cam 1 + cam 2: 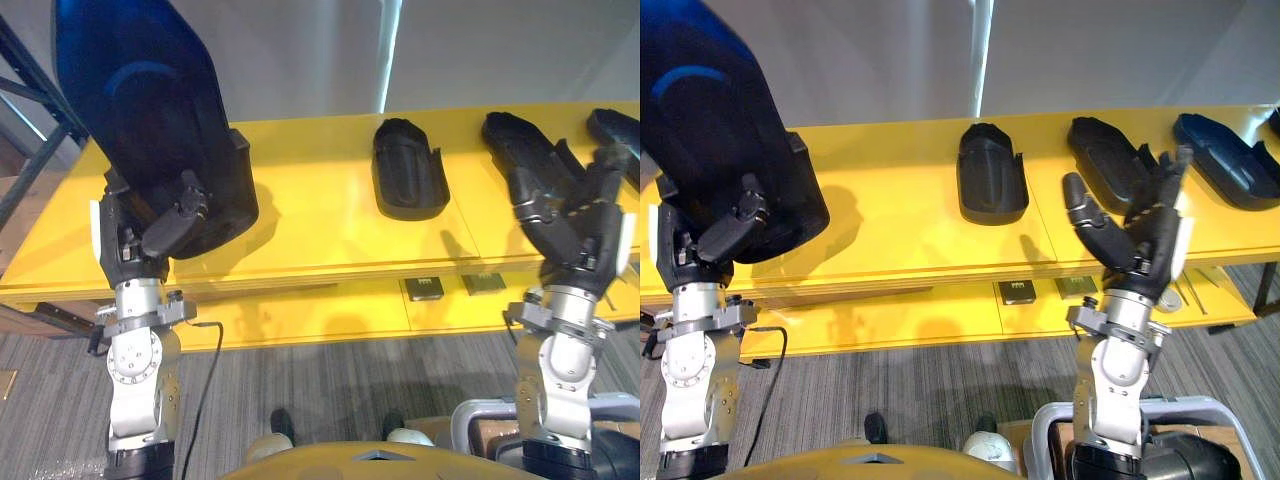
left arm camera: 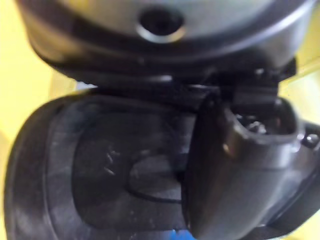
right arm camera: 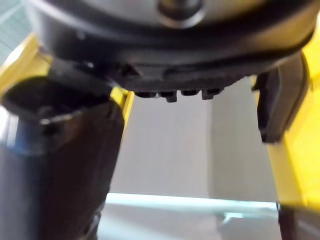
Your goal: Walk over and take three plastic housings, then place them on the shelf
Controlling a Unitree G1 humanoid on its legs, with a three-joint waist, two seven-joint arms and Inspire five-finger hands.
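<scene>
held housing (image 1: 140,110): big dark plastic shell, up in the air over the left end of the yellow shelf (image 1: 310,230), standing roughly on end, clear of the top surface. left hand (image 1: 150,225) has it by the lower end. thumb is curled over the rim into the hollow side (left wrist view shows this close up), rest of the fingers are behind the shell, so can't see how far they wrap

3 more on the top tier: middle housing (image 1: 408,170) lying flat, hollow side up, well apart from the held one. right housing (image 1: 1105,160) and far-right housing (image 1: 1230,160) lie near each other

right hand (image 1: 1135,235) is up in front of the right housing, fingers straight and spread, thumb out, nothing in it. can't tell if it touches the shell, looks apart

2 small flat parts (image 1: 423,288) on the lower tier, under the middle housing

risks imo:
- grip is low on a tall shell, so most of the mass sits above the hand. may pivot on the thumb or slip out if the arm tilts or jerks
- shell blocks the head cams' sight of the shelf's left end, so on set-down it could catch the front edge or land half off
- the spread right hand could knock the right housing into its neighbour
</scene>
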